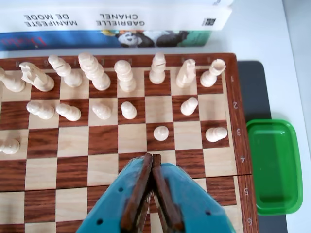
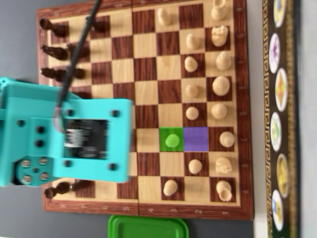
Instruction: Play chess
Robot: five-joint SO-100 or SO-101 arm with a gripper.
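Note:
A wooden chessboard (image 1: 73,170) fills the wrist view and also shows in the overhead view (image 2: 146,74). White pieces stand in two rows at its far side (image 1: 125,75). Three white pawns stand forward, one of them just beyond my gripper (image 1: 151,157). The gripper's jaws are pressed together with nothing between them. In the overhead view that pawn (image 2: 172,139) sits on a green-marked square, and the purple-marked square (image 2: 195,139) beside it is empty. My teal arm (image 2: 64,136) covers the board's left middle and hides the gripper there. Black pieces (image 2: 54,49) stand at the left edge.
A green tray (image 1: 274,165) lies off the board's right side in the wrist view and at the bottom edge of the overhead view (image 2: 147,228). Books (image 1: 112,19) lie beyond the white pieces. A dark patterned box (image 2: 280,119) runs along the overhead view's right side.

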